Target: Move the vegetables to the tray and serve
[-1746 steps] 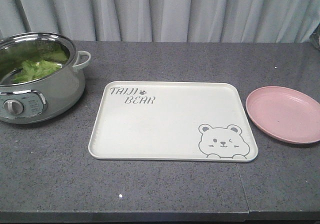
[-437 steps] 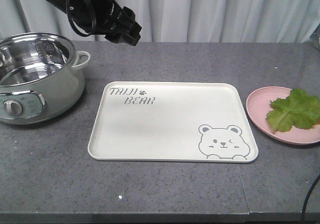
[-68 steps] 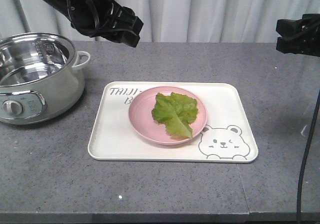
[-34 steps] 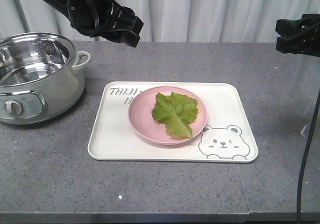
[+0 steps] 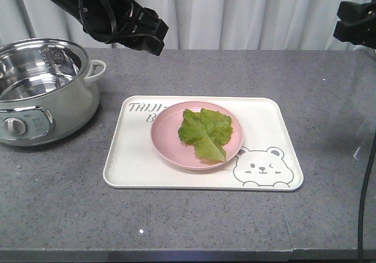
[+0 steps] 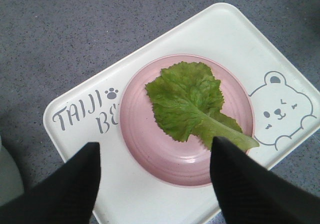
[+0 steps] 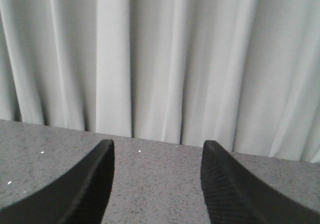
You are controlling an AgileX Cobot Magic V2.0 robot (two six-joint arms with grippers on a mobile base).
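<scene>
- At the far left, a pale green electric pot (image 5: 44,107) with a shiny steel bowl stands on the grey speckled table (image 5: 176,228). A round knob (image 5: 16,125) sits on its front panel and a side handle points toward the tray. No leaves can be seen in the part of its bowl that shows.
- Above and behind the pot's right side, the left gripper (image 6: 155,143) hangs in the air in front of the pale curtain (image 5: 235,10). In its wrist view the two black fingers (image 6: 75,184) stand wide apart with nothing between them, looking down on the tray.
- In the middle of the table lies the cream-white tray (image 5: 132,163), flat and well apart from the pot. Its grey "TAIJI BEAR" lettering (image 5: 140,107) is at the upper left, partly covered by the plate.
- A round pink plate (image 5: 167,142) sits on the tray, near its centre.
- The lettuce leaf (image 5: 205,132) lies flat on the plate, bright green and crinkled. Its pale rib runs toward the plate's front right rim, and the stalk end reaches that rim.
- The winking bear drawing (image 5: 260,168) is in the tray's front right corner, just beside the plate.
- At the upper right edge, the right gripper (image 7: 157,144) is raised well clear of the table. Its dark fingers (image 7: 225,194) are spread with nothing held, facing the curtain.
</scene>
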